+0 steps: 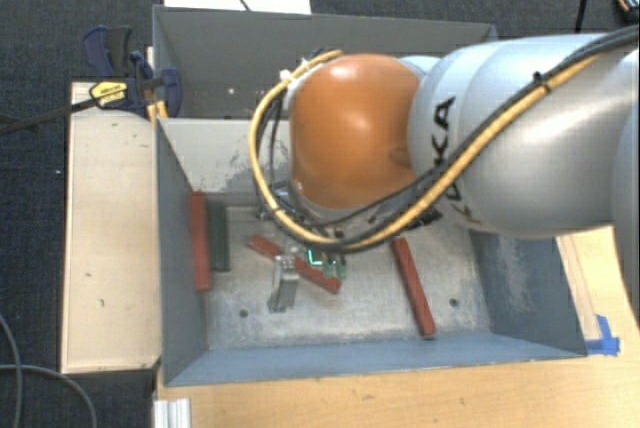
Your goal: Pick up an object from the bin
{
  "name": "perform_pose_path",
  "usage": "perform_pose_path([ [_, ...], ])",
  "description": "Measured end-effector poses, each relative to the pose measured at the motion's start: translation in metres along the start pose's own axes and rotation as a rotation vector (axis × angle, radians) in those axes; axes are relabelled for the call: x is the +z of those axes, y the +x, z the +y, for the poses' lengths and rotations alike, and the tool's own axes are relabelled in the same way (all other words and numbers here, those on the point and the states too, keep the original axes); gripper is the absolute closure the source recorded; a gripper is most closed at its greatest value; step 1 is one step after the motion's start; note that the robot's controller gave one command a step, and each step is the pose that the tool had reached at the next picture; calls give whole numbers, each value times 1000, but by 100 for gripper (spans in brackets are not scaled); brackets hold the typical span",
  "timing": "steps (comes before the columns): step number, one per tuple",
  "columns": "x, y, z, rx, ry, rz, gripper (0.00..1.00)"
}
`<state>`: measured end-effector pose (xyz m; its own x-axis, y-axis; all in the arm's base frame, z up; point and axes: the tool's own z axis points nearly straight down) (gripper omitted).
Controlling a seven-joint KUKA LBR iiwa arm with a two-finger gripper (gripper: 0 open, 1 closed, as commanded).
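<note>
My gripper [285, 290] reaches down to the bin floor left of centre, just under the arm's orange cover. It stands over a short red stick [326, 280] that lies slanted on the floor, and part of the stick is hidden by the gripper. I cannot tell whether the gripper touches the stick. A long red bar [413, 287] lies to the right of the gripper, running towards the front wall.
A long red bar [200, 242] and a dark green bar [218, 238] lie side by side along the bin's left wall. The arm and its orange cover hide the back middle of the floor. Bare floor shows at the front and in the right corner.
</note>
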<state>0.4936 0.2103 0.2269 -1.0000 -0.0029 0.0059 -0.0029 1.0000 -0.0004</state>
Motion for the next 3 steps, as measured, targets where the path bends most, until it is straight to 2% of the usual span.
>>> perform_pose_path([
  [1, 85, -75, -35, 76, 1, -5, 0],
  [2, 160, -71, -76, 39, 2, -2, 0],
  [3, 154, -74, -72, 44, -4, -13, 100],
])
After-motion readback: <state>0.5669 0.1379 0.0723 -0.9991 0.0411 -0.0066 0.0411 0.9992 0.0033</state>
